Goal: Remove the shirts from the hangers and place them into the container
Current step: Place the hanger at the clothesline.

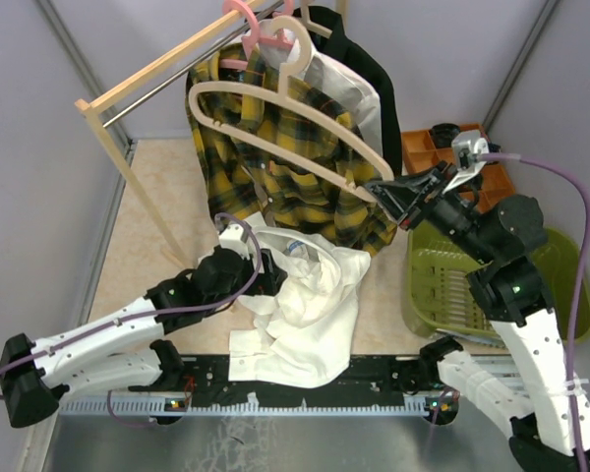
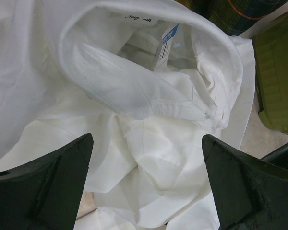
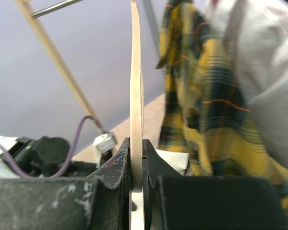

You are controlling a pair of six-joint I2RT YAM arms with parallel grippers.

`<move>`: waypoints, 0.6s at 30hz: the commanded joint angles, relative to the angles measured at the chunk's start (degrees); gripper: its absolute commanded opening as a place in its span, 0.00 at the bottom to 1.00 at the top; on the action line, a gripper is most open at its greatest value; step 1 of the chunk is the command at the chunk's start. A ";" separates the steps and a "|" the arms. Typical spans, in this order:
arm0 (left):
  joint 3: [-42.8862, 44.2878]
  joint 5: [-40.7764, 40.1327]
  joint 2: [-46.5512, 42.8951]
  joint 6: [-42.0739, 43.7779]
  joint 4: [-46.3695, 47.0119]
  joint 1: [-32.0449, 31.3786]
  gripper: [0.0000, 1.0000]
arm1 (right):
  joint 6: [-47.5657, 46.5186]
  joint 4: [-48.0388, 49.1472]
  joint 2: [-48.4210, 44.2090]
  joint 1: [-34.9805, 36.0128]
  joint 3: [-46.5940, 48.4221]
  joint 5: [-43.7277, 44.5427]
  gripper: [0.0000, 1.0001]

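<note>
Over a crumpled white shirt (image 1: 305, 324), open left hand (image 2: 146, 139) is hovering for a deep grab on its collar (image 2: 110, 81); right hand (image 1: 391, 195) is clamping a curved beige hanger (image 3: 136, 72).

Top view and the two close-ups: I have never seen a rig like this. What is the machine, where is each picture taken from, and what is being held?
These are two robot arms bolted at the near edge of a table. The wide picture comes from a fixed camera above and behind them. The other two come from a camera on each wrist, looking out past that arm's own gripper.

A crumpled white shirt lies on the table. The left gripper hangs open just over its collar and holds nothing. The right gripper is shut on the end of a bare beige hanger, which its close-up shows edge-on. Behind, a plaid shirt hangs from a wooden rack. A green basket sits on the right.
</note>
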 commanded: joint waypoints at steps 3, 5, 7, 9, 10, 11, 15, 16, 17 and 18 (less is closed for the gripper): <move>1.81 0.60 1.09 0.11 1.43 0.24 0.99 | -13.27 -1.39 4.31 20.91 5.09 21.99 0.00; 1.89 0.45 1.14 -0.09 0.88 0.24 0.99 | -16.97 -0.28 5.72 26.68 5.20 28.99 0.00; 1.77 0.20 1.11 -0.18 0.42 0.24 0.99 | -17.08 1.39 7.17 29.15 5.25 30.89 0.00; 1.79 -0.02 1.07 0.08 0.23 0.24 0.99 | -16.45 4.40 7.85 29.96 4.04 32.12 0.00; 1.72 -0.03 0.97 0.26 0.15 0.24 0.99 | -16.85 6.17 7.93 30.59 3.20 32.19 0.00; 1.78 -0.08 0.91 0.36 0.13 0.24 0.99 | -17.18 7.56 8.24 31.35 2.69 32.08 0.00; 1.82 -0.31 1.01 0.49 0.17 0.24 0.99 | -17.21 12.19 9.05 33.51 1.38 30.97 0.00; 1.84 -0.34 1.08 0.64 0.26 0.24 0.99 | -17.03 13.61 8.73 33.52 0.55 30.72 0.00; 1.80 -0.30 1.16 0.73 0.30 0.24 0.99 | -16.66 14.96 8.30 33.52 -0.42 30.68 0.00; 1.75 -0.30 1.22 0.76 0.30 0.24 0.99 | -16.46 15.91 7.79 33.55 -1.26 30.77 0.00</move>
